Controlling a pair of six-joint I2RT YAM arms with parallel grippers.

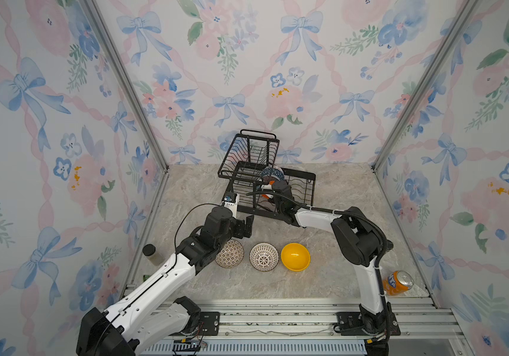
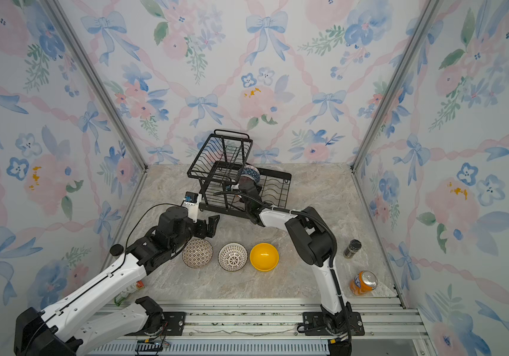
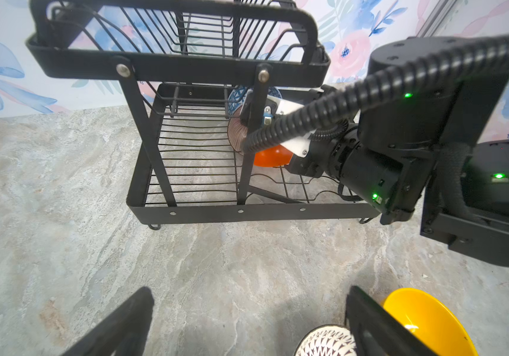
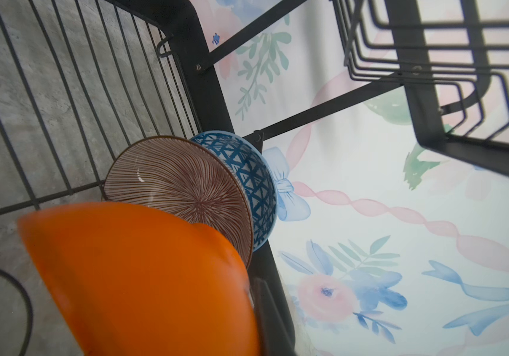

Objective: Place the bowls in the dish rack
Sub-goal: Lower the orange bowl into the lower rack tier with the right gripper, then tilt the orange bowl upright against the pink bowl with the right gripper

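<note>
Right wrist view is showing the plain glossy orange bowl [image 4: 139,277] filling the foreground, tilted on edge inside the lower tier of the black two-tier wire dish rack [image 4: 203,92]. Just behind it the pink radial-striped bowl [image 4: 182,182] is standing on edge. The blue triangle-patterned bowl [image 4: 256,185] is leaning behind that one, next to the rack's back bar. The three are overlapping so closely that I cannot tell whether they are touching.

The right gripper [image 1: 268,191] is reaching over the rack's front rim into the base. Its jaws are drawn nearly together and are pinching the rim of the orange bowl.

The left gripper [image 3: 247,323] is hovering above the grey marble-look tabletop [image 3: 62,246] in front of the rack. Its jaws are spread wide and are carrying nothing.

In both top views three more bowls are sitting upright in a row on the tabletop, in front of the rack and well apart from it:
- The darker brown-and-white lattice-patterned ceramic bowl [image 1: 230,253] is lying partly under the left arm.
- The paler lattice-patterned ceramic bowl [image 1: 264,256] is sitting in the middle.
- The plain yellow bowl [image 1: 295,256] is sitting just beside it, on the right end.

An orange soda can [image 1: 398,283] is sitting near the right front corner, well apart from the bowls.
</note>
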